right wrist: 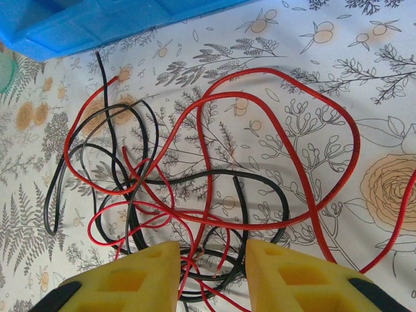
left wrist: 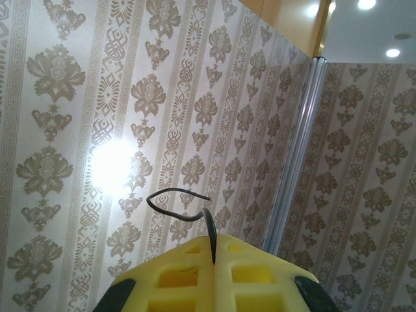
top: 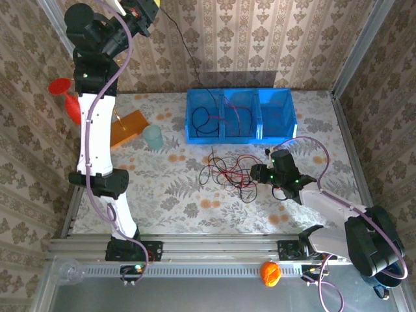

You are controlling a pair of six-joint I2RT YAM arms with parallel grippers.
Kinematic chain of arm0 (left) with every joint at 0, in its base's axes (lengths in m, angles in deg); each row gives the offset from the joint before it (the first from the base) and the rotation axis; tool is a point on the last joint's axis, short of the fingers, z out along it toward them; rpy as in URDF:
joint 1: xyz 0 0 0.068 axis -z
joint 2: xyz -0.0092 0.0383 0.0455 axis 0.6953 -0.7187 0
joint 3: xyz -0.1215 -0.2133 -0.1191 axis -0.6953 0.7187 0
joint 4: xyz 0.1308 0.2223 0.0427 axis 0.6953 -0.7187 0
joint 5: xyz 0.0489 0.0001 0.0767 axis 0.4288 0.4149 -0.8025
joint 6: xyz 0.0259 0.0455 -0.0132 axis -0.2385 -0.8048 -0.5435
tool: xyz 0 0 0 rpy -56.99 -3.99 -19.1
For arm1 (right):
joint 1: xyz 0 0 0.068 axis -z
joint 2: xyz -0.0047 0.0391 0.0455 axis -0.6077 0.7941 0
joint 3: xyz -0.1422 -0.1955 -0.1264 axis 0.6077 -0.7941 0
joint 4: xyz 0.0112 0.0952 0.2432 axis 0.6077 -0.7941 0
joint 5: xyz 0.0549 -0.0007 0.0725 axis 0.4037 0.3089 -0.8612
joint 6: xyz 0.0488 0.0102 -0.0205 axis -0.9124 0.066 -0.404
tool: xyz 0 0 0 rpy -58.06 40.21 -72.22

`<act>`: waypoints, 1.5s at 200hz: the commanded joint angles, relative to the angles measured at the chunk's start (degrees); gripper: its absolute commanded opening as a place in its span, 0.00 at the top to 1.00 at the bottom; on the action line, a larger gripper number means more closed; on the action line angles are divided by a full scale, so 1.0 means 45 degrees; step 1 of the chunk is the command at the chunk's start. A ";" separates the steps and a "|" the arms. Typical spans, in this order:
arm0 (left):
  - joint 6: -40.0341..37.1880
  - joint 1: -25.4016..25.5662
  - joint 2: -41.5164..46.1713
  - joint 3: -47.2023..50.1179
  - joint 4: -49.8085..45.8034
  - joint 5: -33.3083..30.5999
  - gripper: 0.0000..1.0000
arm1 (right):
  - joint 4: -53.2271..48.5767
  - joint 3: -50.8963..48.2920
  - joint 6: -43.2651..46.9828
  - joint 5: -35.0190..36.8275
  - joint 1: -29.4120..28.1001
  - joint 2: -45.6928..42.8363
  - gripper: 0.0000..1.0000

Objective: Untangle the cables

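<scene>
Cables (top: 225,172) are lying in a loose red-and-black snarl on the middle of the table (top: 162,195), just in front of the blue bin (top: 276,137), and a few more strands are sitting in the bin's left and middle compartments. We are holding the right gripper (right wrist: 205,261) low over the right edge of the snarl with its fingers (right wrist: 130,279) spread apart, several strands crossing the gap between them and nothing pinched. We are holding the left gripper (left wrist: 214,244) high up near the back wall (left wrist: 97,97), clenched on a single black cable (left wrist: 210,229) whose free end is curling above it; seen from above, that strand is trailing down towards the bin. We are judging these wires to be light, limp and a little springy, so they are likely to drag their neighbours along and slip through a loose pinch. We are favouring a hold on one strand at an outer loop or free end, well away from the crossings
</scene>
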 commanded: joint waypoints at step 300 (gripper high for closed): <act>-0.3147 0.2390 0.2030 1.4010 0.2380 -0.5849 1.00 | 0.0408 -0.0297 0.0008 -0.0077 -0.0135 -0.0606 0.66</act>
